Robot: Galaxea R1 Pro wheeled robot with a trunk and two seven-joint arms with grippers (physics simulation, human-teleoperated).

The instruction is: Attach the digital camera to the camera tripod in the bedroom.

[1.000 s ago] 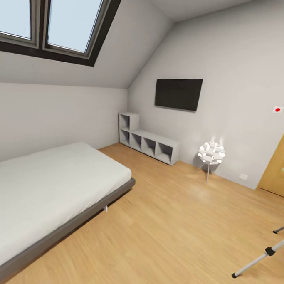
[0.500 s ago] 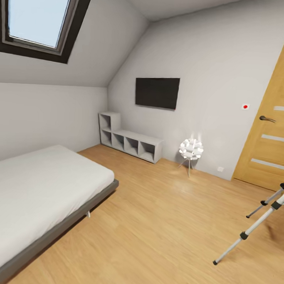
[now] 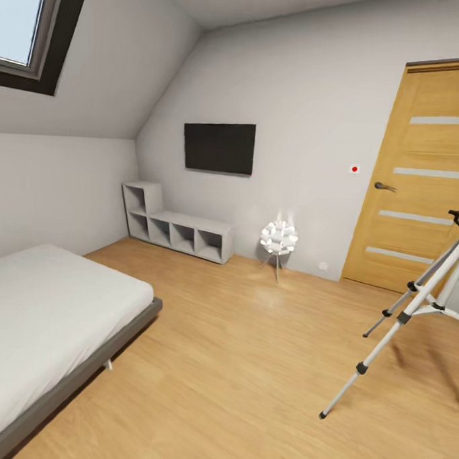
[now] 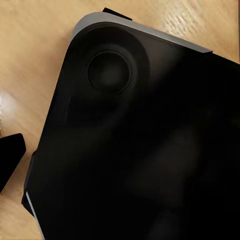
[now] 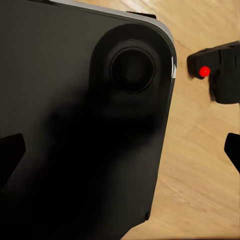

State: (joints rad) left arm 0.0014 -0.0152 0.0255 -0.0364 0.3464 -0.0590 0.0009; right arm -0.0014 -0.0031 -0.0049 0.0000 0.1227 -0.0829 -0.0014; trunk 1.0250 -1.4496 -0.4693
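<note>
Bedroom, from my head camera: pale grey walls, sloped ceiling, light wood plank floor (image 3: 249,365). Camera tripod (image 3: 413,313) stands on the floor at the right, silver legs spread, black joints and feet, black head at the top cut partly by the frame edge; it is just in front of the wooden door (image 3: 420,179), which is closed. Low bed (image 3: 43,314) with a grey frame lies at the left, well apart from the tripod. White cubby shelves (image 3: 175,230) sit against the far wall under a black wall screen (image 3: 219,147); a small white globe lamp (image 3: 279,239) on thin legs stands on the floor between the shelves and the door. Skylight (image 3: 25,23) at the upper left. My left wrist camera looks down on my own black base (image 4: 140,140) over the plank floor; a dark fingertip (image 4: 10,160) of my left end effector shows at the frame edge, and I cannot tell how far it is open. My right wrist camera shows the same black base (image 5: 75,125), and beside it, on the floor, the digital camera (image 5: 220,70), black with a red dot; a dark fingertip (image 5: 232,147) of my right end effector shows near it, not touching, opening not readable.
</note>
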